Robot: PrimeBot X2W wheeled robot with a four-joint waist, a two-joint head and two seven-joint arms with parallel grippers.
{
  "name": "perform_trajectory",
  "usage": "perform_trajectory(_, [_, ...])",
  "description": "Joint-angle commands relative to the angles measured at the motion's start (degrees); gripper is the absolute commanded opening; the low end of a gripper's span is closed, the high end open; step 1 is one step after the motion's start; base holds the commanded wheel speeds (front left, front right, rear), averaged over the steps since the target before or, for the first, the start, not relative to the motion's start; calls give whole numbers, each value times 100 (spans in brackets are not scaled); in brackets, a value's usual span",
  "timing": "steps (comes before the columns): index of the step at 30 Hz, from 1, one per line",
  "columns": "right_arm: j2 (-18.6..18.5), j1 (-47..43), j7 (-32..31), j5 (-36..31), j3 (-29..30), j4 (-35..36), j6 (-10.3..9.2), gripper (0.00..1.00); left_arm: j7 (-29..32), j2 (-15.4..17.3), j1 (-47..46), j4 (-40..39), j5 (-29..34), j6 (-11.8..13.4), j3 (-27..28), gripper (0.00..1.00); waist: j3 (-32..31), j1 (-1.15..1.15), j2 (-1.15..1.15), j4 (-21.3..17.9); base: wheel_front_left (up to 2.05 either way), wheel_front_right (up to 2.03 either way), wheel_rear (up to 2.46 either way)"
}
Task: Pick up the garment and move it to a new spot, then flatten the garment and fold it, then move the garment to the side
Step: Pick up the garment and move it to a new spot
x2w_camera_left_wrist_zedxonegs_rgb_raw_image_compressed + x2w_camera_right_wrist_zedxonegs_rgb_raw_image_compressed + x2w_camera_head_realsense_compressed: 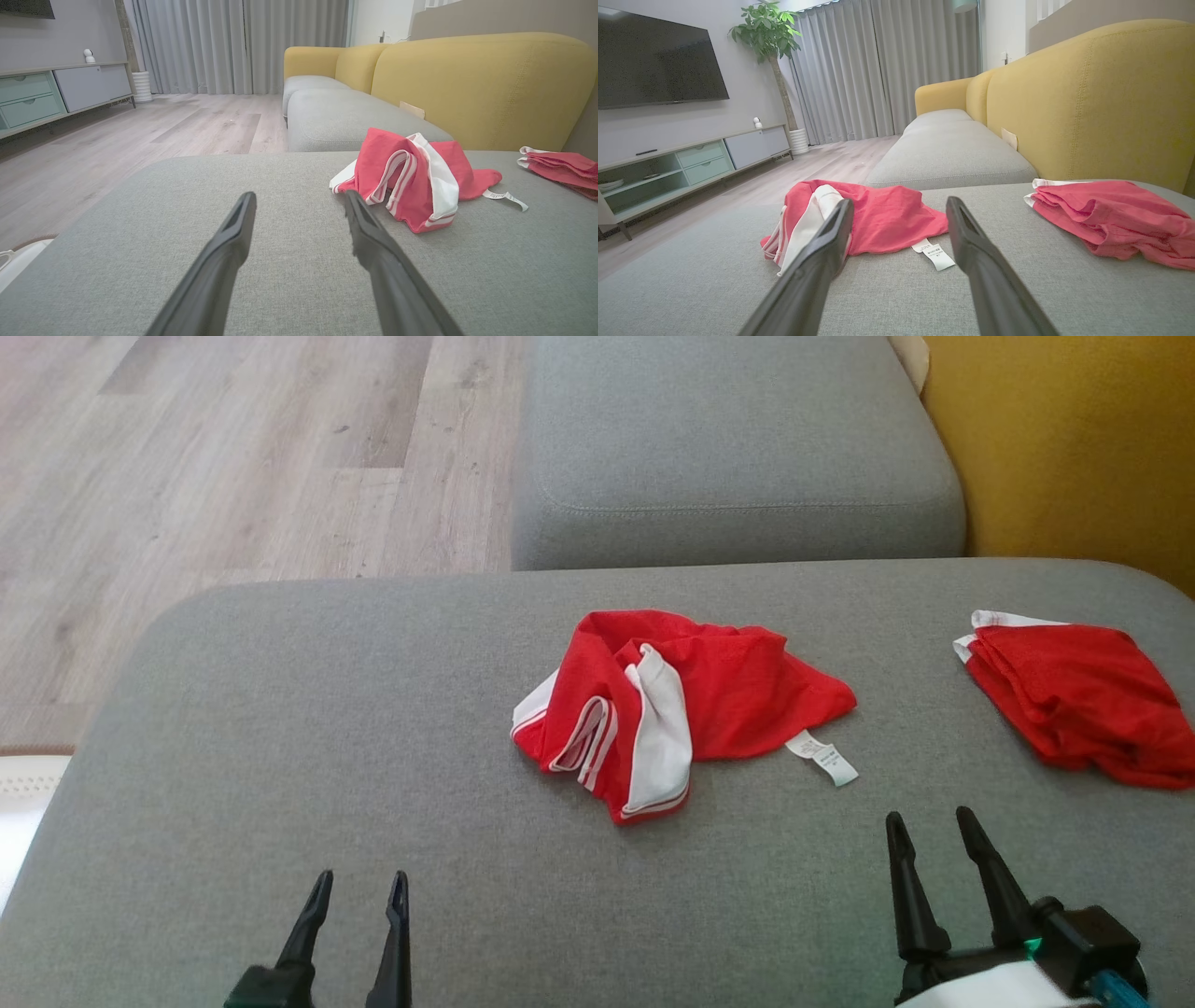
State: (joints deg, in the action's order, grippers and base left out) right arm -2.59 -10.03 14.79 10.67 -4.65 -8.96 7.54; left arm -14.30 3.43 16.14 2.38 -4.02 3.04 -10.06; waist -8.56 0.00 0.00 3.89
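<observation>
nearest me, my left gripper [363, 879] hovers over the bare seat [280, 728], jaws spread and empty. my right gripper [929, 816] is the same on the other side, spread and holding nothing, a little further in. both are short of the garment [709, 700], which lies bunched in the middle of the seat, red with white trim. a white label [823, 758] trails from its near right edge, between the cloth and my right gripper.

i judge the step in hand is the first pick-up, not yet begun. i'd go for the raised fold where the white band [661, 728] stands up, since a tall ridge gives the fingers cloth to close on without pinching the upholstery. i'd keep off the label, as it would likely let the heap swing. i'd come down steep and close only once the fingers straddle a fold.

further right, well apart, lies a second red pile [1074, 709]. i'd lift straight up before travelling so nothing drags toward it. the open left stretch of seat looks the best new spot. beyond sit the far cushion [738, 448] and the yellow back [1074, 448].
</observation>
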Motion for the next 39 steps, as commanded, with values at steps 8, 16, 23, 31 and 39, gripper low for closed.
perform_trajectory(8, [-29,262,21,34,-150,181,-5,100,-70,-54,-353,-121,73,60,154,100,20,0,0,30,0,0,0])
perform_trajectory(16, [-29,271,21,45,-161,160,-5,100,-70,-55,-389,-50,11,104,65,100,-7,0,0,14,0,0,0])
perform_trajectory(23, [-29,256,21,49,-153,151,-5,100,-70,-55,-386,-5,-29,113,32,100,-36,0,0,11,0,0,0])
perform_trajectory(31, [-29,265,21,51,-138,162,-5,100,-70,-55,-417,-9,-11,129,19,100,-12,0,0,36,0,0,0])
perform_trajectory(39, [-29,280,21,51,-122,133,-5,100,-70,-55,-454,12,12,155,42,100,2,0,0,50,0,0,0])
